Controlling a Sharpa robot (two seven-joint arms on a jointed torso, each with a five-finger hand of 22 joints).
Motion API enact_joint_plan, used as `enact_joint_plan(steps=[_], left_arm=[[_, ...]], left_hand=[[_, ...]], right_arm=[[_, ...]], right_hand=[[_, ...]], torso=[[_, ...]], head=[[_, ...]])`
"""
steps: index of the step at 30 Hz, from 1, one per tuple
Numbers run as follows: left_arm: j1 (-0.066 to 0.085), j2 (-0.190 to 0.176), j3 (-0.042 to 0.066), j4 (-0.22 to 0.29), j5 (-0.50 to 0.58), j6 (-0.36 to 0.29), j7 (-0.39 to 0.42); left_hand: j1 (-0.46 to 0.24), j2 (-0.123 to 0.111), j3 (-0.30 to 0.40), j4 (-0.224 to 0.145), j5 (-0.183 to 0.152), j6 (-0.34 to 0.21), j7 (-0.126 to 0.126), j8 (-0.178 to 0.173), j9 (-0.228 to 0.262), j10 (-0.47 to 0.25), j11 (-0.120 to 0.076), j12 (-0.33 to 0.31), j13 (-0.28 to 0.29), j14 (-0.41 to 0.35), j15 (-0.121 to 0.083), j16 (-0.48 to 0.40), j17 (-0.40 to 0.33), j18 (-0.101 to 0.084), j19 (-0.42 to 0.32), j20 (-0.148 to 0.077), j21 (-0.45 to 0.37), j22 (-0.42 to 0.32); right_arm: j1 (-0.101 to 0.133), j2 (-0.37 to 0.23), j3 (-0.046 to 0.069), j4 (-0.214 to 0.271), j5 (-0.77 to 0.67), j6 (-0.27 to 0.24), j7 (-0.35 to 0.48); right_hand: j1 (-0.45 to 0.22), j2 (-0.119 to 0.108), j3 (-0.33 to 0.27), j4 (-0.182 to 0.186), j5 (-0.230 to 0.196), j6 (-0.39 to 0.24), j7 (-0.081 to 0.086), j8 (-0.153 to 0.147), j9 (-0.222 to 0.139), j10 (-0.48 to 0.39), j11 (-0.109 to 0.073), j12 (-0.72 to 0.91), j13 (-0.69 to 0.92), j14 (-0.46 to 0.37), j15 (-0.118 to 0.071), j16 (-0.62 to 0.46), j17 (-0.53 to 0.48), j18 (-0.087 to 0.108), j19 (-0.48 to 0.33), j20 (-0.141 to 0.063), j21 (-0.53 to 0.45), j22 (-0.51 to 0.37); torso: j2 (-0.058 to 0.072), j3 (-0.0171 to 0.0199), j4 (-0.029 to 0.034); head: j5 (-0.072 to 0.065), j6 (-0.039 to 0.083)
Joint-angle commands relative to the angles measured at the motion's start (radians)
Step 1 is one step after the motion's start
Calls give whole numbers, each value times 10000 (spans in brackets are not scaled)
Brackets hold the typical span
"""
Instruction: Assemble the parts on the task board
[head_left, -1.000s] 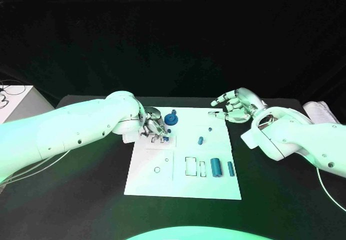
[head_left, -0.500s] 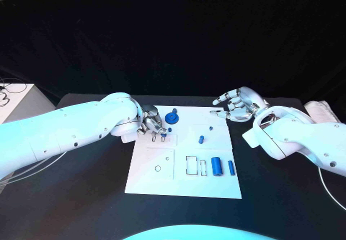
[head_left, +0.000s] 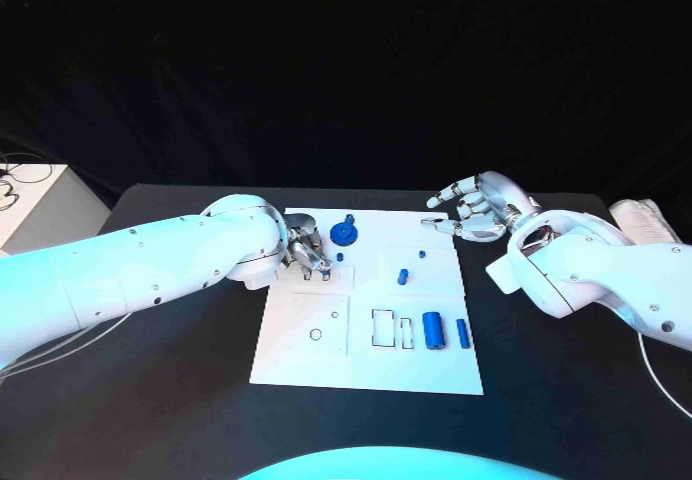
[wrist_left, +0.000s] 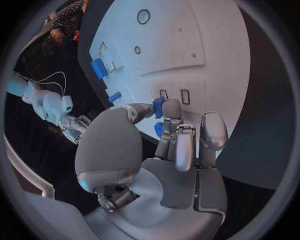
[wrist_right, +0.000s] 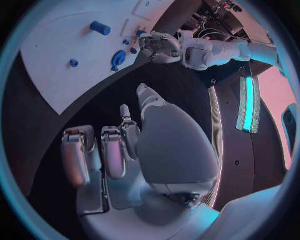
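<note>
Nearest the robot on the task board (head_left: 296, 365) there's a fat blue cylinder (head_left: 431, 330) lying beside a thinner blue rod (head_left: 463, 333), both right where they were a second ago. A bit further up, a small blue peg (head_left: 402, 277) sits mid-board, also unmoved.

The left hand (head_left: 306, 250) is over the board's left edge, and it's pinching a small blue part (wrist_left: 158, 106) between thumb and a finger, the other fingers curled in next to it. Compared to a second ago the hand has pulled back a touch toward the board's edge, taking the part along.

Further back, the blue round part (head_left: 343, 235) hasn't budged. The right hand (head_left: 472, 209) hangs at the far right corner, fingers loosely spread with nothing in them, pretty much same spot as before.
</note>
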Motion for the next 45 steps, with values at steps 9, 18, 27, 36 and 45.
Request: enact_joint_plan(steps=[9, 18, 27, 36, 45], left_arm=[[-92, -8, -11, 149, -562, -237, 89], [-109, -30, -22, 192, -557, -103, 78], [-114, -77, -30, 238, -500, 71, 61], [-117, -108, -33, 284, -440, 184, 41], [-124, -107, -37, 274, -420, 222, 34]], left_hand=[[-36, -35, 2359, -2419, 54, 95, 9, -57, 16, 107, -48, 42, 19, 560, -76, 44, 1460, -137, 92, -37, 71, 36], [-36, -35, 2359, -2419, 54, 95, 9, -57, 16, 107, -48, 42, 19, 560, -76, 44, 1460, -137, 92, -37, 71, 36], [-51, -44, 2371, -2428, 71, 113, 3, -64, 18, 120, -54, 33, 7, 571, -81, 50, 1480, -139, 104, -43, 80, 50], [-55, -45, 2376, -2430, 77, 118, 2, -66, 19, 130, -56, 40, 20, 574, -83, 52, 1484, -140, 106, -45, 82, 52], [-55, -45, 2376, -2430, 77, 118, 2, -66, 19, 130, -56, 40, 20, 574, -83, 52, 1484, -140, 106, -45, 82, 52]], right_arm=[[-16, 9, 3, -8, -97, 159, 44], [-20, 12, 3, -12, -97, 172, 39], [-22, 13, 3, -19, -97, 187, 30], [-23, 18, 3, -24, -98, 209, 14], [-24, 18, 3, -29, -98, 218, 2]], right_hand=[[-6, 73, 11, 34, 49, -57, 19, 30, -9, -77, 5, -33, 944, 976, 71, -45, 2382, 17, 885, 60, -54, 2408], [-6, 73, 11, 34, 49, -57, 19, 30, -9, -77, 5, -33, 944, 976, 71, -45, 2382, 17, 885, 60, -54, 2408], [-6, 73, 11, 34, 49, -57, 19, 30, -9, -77, 5, -33, 944, 976, 71, -45, 2382, 17, 885, 60, -54, 2408], [-6, 73, 11, 34, 49, -57, 19, 30, -9, -77, 5, -33, 944, 976, 71, -45, 2382, 17, 885, 60, -54, 2408], [-6, 73, 11, 34, 49, -57, 19, 30, -9, -77, 5, -33, 944, 976, 71, -45, 2382, 17, 885, 60, -54, 2408]], torso=[[-3, 8, 2], [0, 8, -4], [2, 7, -3], [1, 8, -4], [-1, 11, -7]], head=[[12, -52], [17, -72], [25, -95], [29, -115], [32, -122]])
